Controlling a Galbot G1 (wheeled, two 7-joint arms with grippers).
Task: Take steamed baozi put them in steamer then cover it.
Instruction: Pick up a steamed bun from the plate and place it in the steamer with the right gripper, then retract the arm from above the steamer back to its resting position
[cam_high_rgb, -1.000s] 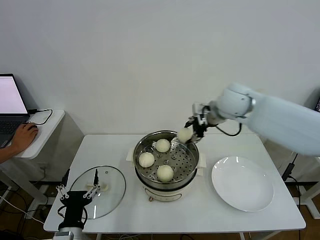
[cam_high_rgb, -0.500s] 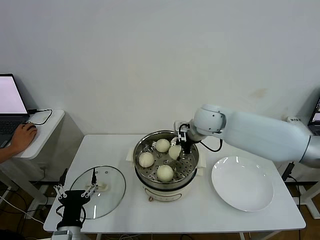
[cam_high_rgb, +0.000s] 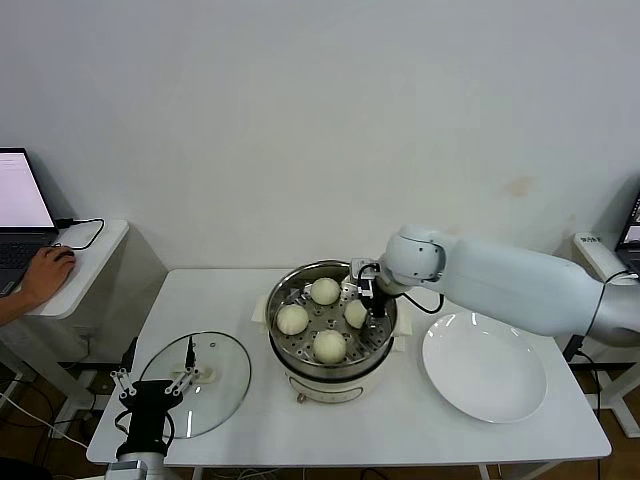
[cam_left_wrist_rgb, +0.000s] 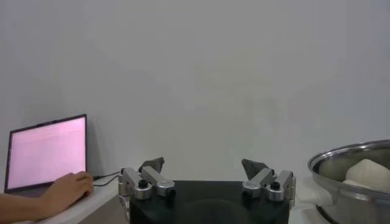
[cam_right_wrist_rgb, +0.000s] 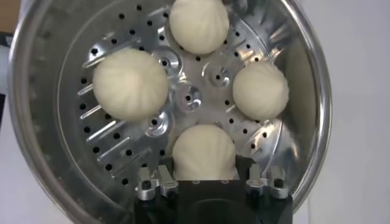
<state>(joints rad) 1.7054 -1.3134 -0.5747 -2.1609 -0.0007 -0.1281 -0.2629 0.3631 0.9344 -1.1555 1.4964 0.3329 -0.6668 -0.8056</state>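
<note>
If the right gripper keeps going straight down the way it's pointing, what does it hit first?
The right gripper points down into the steamer, with the fourth baozi right between its fingers. Going straight on, its fingertips would likely hit the perforated tray first, on either side of that bun.

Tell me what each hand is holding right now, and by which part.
The left hand holds nothing, open beside the cover. The right hand straddles the fourth baozi's sides inside the steamer; whether it still grips cannot be told.

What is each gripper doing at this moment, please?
Left gripper: open, empty, parked beside the cover.
Right gripper: down in the steamer, fingers around the fourth baozi; whether it grips it cannot be told.
</note>
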